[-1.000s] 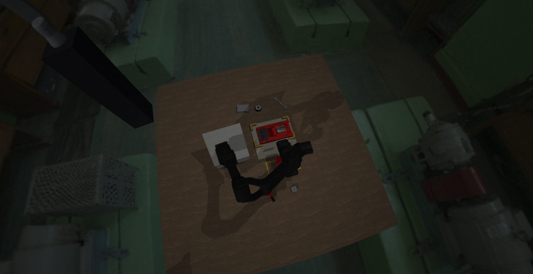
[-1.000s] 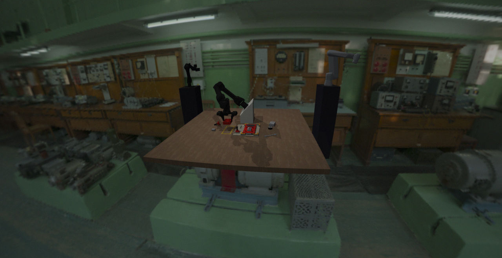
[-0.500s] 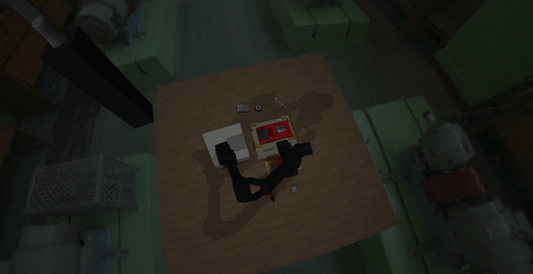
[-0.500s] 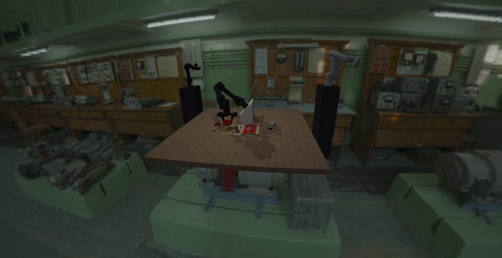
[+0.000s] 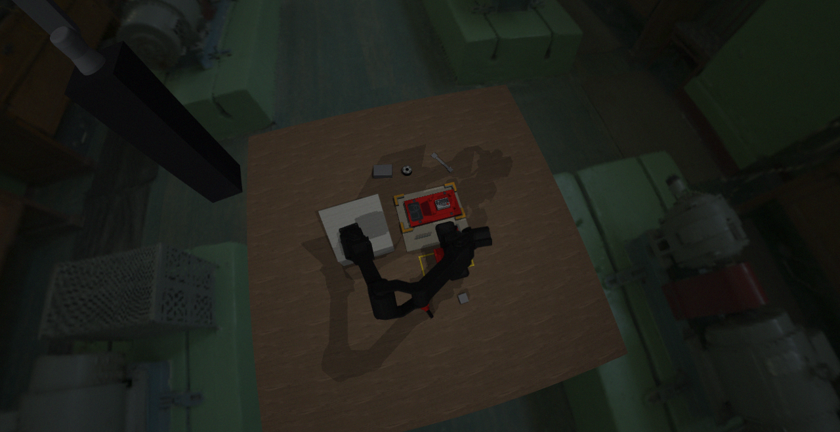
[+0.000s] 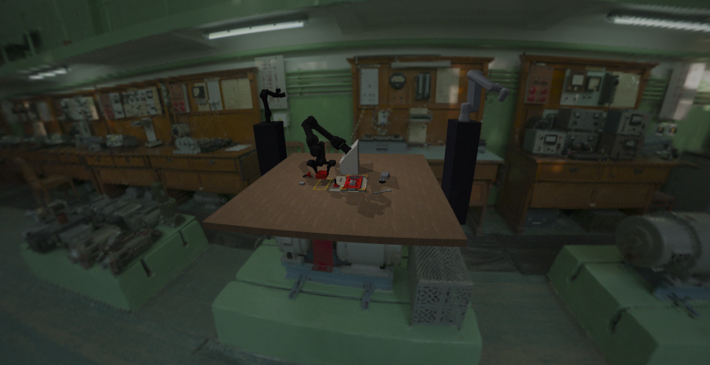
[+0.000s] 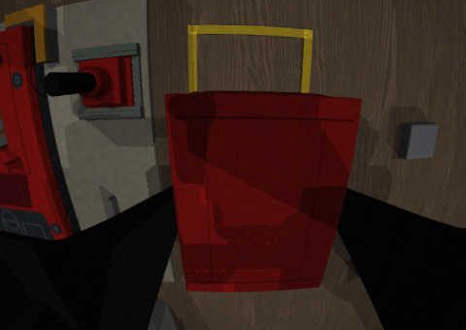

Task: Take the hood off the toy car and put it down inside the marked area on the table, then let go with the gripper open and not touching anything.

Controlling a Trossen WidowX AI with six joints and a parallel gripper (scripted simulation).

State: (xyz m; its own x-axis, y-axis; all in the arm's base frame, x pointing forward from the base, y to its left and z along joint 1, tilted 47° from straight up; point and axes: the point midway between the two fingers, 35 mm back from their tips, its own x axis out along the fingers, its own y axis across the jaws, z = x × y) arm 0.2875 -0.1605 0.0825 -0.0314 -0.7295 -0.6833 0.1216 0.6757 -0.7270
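Note:
The red hood [image 5: 439, 255] [image 6: 321, 175] [image 7: 264, 170] is off the toy car. My gripper [image 6: 321, 171] [image 7: 256, 195] is shut on the hood, one black finger on each side, and holds it above the table. The toy car [image 5: 428, 211] [image 6: 353, 182] [image 7: 17, 116] sits with its engine bay uncovered between orange corner brackets. The marked area, a yellow outline [image 5: 420, 264] [image 6: 319, 188] [image 7: 249, 29], lies beside the car's board. In the wrist view the hood hides the outline's near part. The arm covers much of the outline in the top view.
The beige board [image 5: 414, 245] [image 7: 104, 170] carries a red block with a black post [image 6: 335, 184] [image 7: 112, 80]. A white wedge [image 5: 352, 209] [image 6: 350, 163] stands beside the board. A small grey block [image 5: 463, 297] [image 7: 420, 141] lies beyond the outline. A wrench [image 5: 441, 161] lies behind the car.

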